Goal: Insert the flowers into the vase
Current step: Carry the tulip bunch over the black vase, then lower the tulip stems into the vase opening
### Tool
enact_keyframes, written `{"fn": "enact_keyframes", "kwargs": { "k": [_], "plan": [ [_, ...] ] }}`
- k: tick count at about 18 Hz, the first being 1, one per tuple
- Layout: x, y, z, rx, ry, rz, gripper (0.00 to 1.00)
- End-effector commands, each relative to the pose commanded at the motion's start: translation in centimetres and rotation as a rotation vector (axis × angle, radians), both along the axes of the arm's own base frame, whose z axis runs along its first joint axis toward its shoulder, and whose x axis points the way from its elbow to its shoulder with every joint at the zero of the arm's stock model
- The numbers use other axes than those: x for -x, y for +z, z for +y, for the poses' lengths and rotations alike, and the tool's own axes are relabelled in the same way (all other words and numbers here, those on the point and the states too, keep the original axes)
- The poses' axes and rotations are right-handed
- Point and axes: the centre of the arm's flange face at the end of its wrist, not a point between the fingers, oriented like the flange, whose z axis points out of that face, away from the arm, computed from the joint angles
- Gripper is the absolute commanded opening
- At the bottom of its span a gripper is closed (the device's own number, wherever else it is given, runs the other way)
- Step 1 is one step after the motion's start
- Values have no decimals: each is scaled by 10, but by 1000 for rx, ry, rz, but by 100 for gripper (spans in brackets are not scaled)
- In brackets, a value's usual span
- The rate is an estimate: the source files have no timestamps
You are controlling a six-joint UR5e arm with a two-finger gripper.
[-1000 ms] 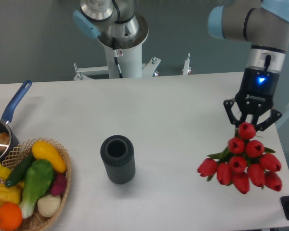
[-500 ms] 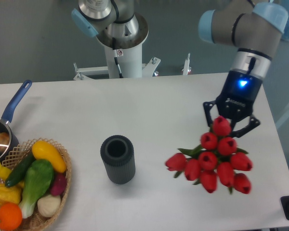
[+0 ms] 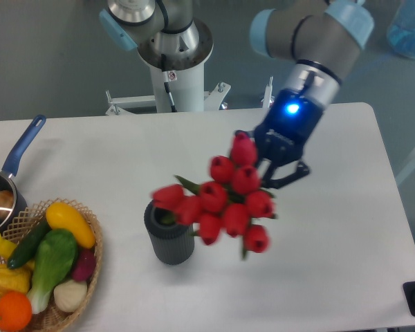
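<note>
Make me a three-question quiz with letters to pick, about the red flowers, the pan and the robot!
1. Where is the bunch of red tulips?
A inside the wicker basket
B in the air beside the ribbed dark grey vase
C flat on the table

2. What colour is the saucepan handle?
A blue
B yellow
C pink

3. What is the gripper doing?
A hanging empty
B holding the tulips
C holding the saucepan

Answers: 1 B, buds overlap the vase mouth, stems not in it. 2 A, plainly blue. 3 B, the fingers close around the bunch.
</note>
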Motion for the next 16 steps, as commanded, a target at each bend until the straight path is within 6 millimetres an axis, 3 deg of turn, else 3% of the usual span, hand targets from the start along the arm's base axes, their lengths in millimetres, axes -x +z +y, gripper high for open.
{"fn": "enact_keyframes", "kwargs": {
  "k": [6, 16],
  "plan": [
    [-33, -7, 23, -8, -74, -23, 18],
    [-52, -26, 27, -53, -137, -62, 18]
  ]
}}
